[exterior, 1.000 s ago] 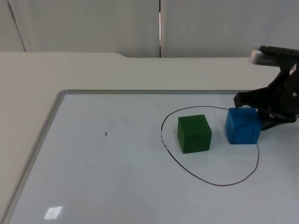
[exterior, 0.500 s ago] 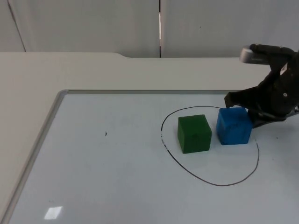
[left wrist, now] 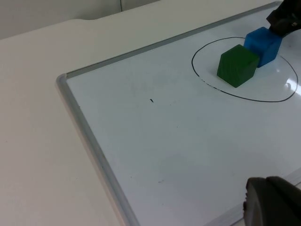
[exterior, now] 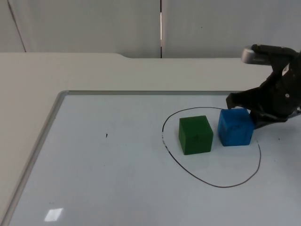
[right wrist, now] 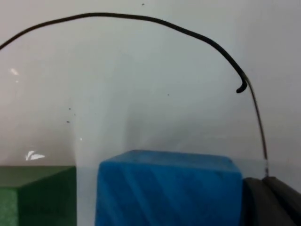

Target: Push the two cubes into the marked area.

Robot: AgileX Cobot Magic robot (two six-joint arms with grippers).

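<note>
White counter (exterior: 70,70) backed by a grey wall, carrying a whiteboard (exterior: 94,179) with a hand-drawn oval outline (exterior: 216,184). Two cubes inside the outline: one blue cube (exterior: 234,127) touching the right end effector (exterior: 244,113), one green cube (exterior: 195,134) just beyond it, a narrow gap between. Right end effector's fingers fully shut. Left end effector (left wrist: 270,202) waiting well apart, also fully shut.
</note>
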